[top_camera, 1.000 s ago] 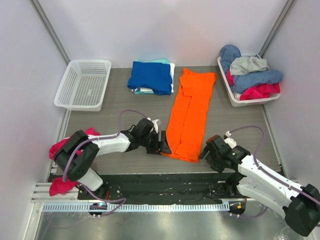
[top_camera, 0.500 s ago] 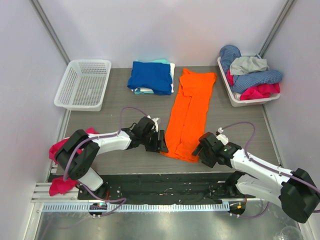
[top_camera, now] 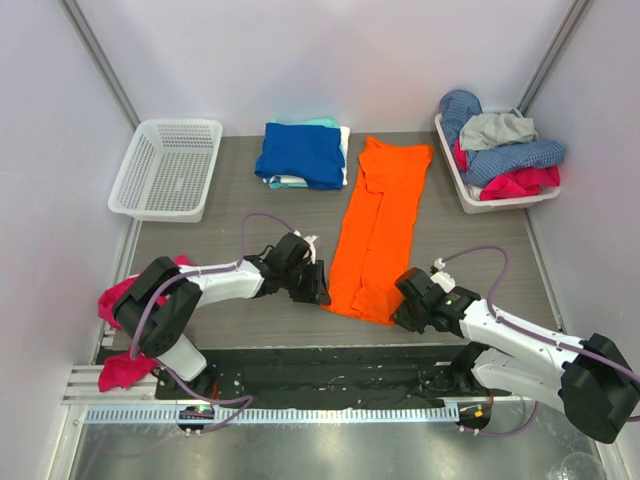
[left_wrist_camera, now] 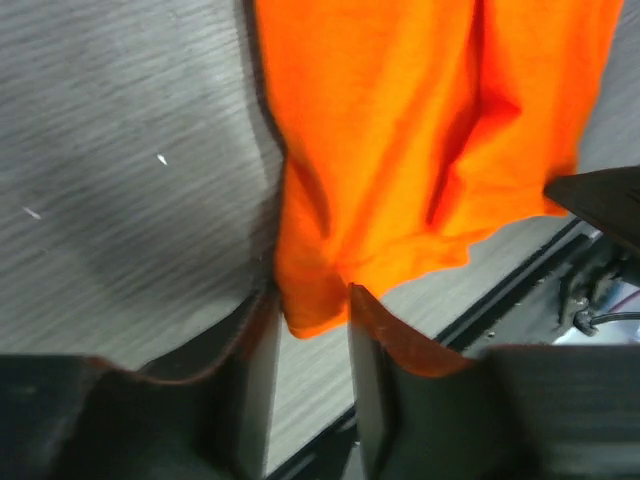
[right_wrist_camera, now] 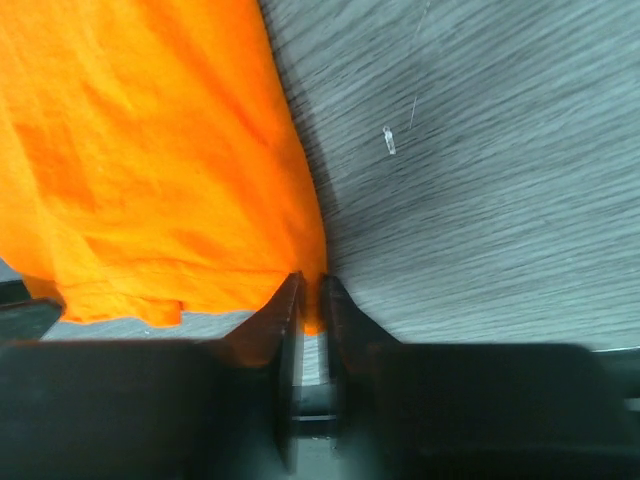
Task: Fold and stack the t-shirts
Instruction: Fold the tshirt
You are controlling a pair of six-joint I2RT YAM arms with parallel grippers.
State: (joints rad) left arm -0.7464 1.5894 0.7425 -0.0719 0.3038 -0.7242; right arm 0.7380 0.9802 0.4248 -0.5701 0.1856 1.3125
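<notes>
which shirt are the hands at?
The orange t-shirt, spread long at mid-table; the left hand and right hand sit at its near corners. The blue t-shirt lies folded at the back.

The orange t-shirt (top_camera: 380, 225) is coloured plain and bright; the blue t-shirt (top_camera: 300, 152) is royal-toned; the surface (top_camera: 225, 215) is streaked grey.

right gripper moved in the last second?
Yes. The right gripper shifted left, from beside the orange shirt onto its near right corner; the shirt itself lies where it was.

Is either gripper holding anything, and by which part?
The right gripper pinches a near hem corner of the orange t-shirt; left gripper straddles the other, grip unclear.
</notes>
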